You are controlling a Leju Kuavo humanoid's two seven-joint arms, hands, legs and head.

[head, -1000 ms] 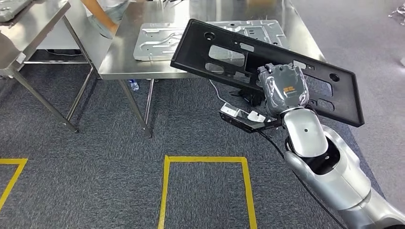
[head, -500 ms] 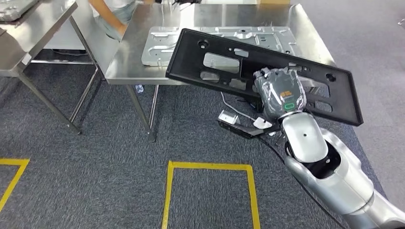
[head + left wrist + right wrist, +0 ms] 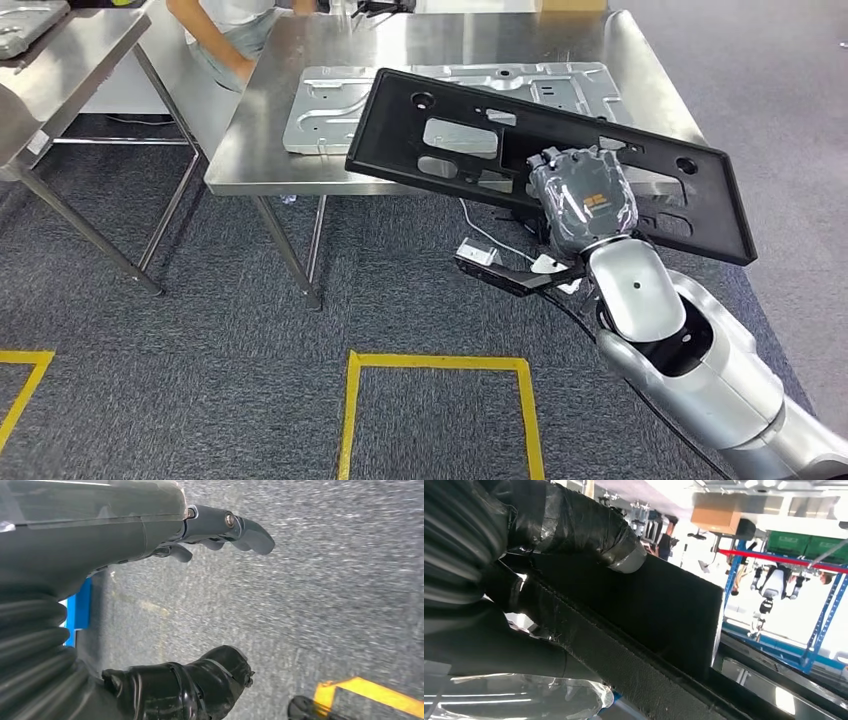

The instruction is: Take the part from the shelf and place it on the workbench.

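A long black plastic panel (image 3: pixel 455 135) with several cut-outs hangs tilted over the near edge of the steel workbench (image 3: pixel 420 45). My right hand (image 3: pixel 585 200) grips it at its lower edge, right of its middle. In the right wrist view the thumb (image 3: pixel 574 525) lies across the black panel (image 3: pixel 664 610). A silver stamped metal plate (image 3: pixel 330 100) lies flat on the workbench behind the panel. My left hand (image 3: pixel 200 595) hangs above grey carpet with its fingers apart and nothing in it.
A person (image 3: pixel 225 30) leans at the workbench's far left corner. A second steel table (image 3: pixel 60 60) stands at the left. Yellow tape lines (image 3: pixel 440 365) mark the carpet in front. A cable and a small box (image 3: pixel 495 262) lie on the floor under the panel.
The whole view has shifted, so the camera has moved nearer the workbench. The panel stays in my right hand, and more of it now lies over the bench top.
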